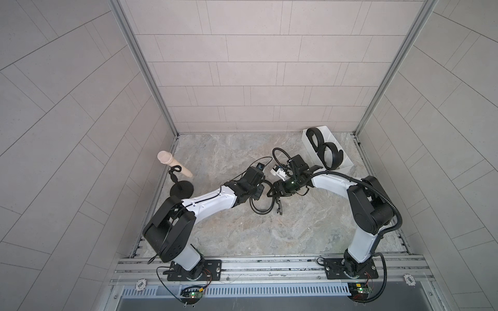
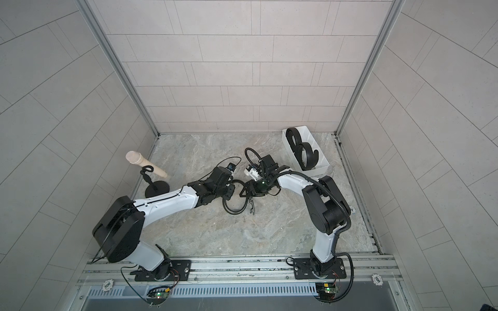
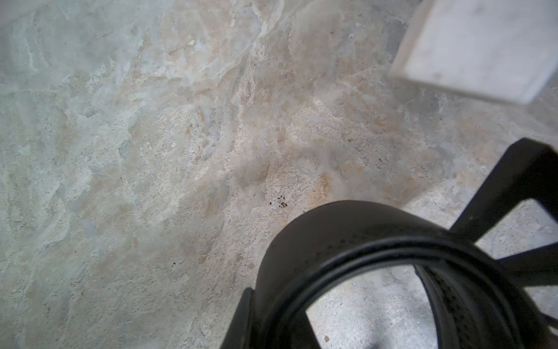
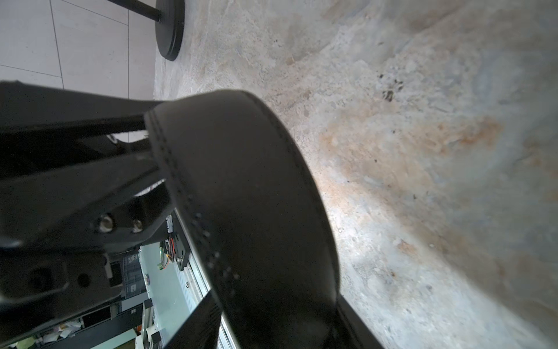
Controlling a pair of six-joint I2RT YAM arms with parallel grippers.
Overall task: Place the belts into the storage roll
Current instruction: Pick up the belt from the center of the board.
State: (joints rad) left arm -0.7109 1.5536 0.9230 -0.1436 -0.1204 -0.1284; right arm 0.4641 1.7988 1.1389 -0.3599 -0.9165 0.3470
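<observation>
White tray [image 1: 334, 141] holds two coiled belts [image 1: 337, 156]; third belt [image 3: 332, 229] outside.

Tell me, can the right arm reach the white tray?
Probably yes: the white tray lies close beside the right arm, with only bare table between them. Its tool points away, toward the loose belt in the middle.

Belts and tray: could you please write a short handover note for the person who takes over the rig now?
Left gripper: shut on the third belt, a loose coil between the two arms.
Right gripper: looks open, with its fingers on either side of that belt.
Done: two coiled belts sit in the tray, at the far right of the table.
To do: move the third belt into the tray.
</observation>
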